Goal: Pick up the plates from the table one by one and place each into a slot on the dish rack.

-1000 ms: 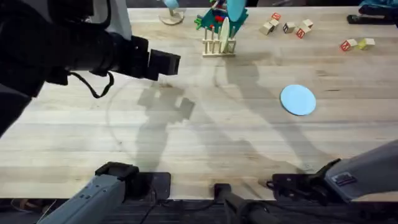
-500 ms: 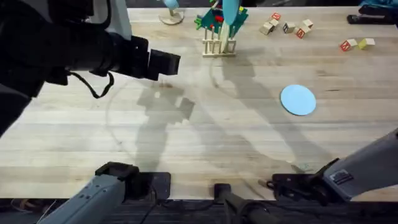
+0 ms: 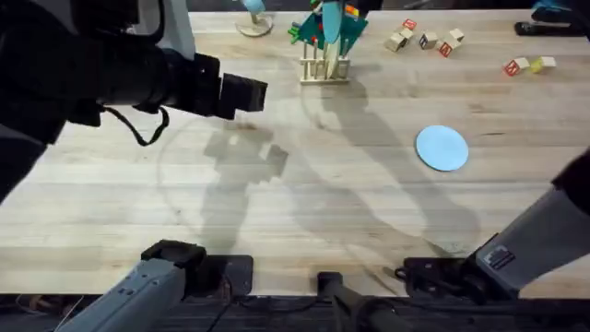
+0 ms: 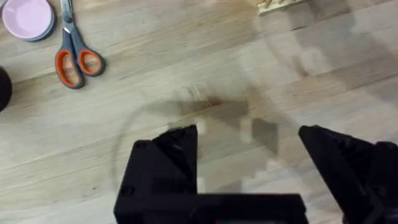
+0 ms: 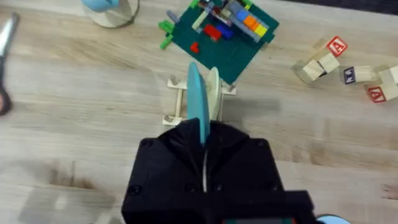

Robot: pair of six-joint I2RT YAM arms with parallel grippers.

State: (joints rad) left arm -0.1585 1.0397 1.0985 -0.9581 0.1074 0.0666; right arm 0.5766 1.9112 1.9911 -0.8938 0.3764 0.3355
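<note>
Bench (image 3: 304, 198) of light wood carries the dish rack (image 3: 324, 67) at the top centre of the overhead view, with the paler plate (image 3: 442, 148) lying flat well apart at the right. The right hand (image 5: 203, 140) is clamped on the cyan plate (image 5: 197, 102), held on edge directly over the rack beside a cream plate (image 5: 213, 93) standing in it. The left hand (image 4: 249, 146) hangs wide over bare wood at the left.
</note>
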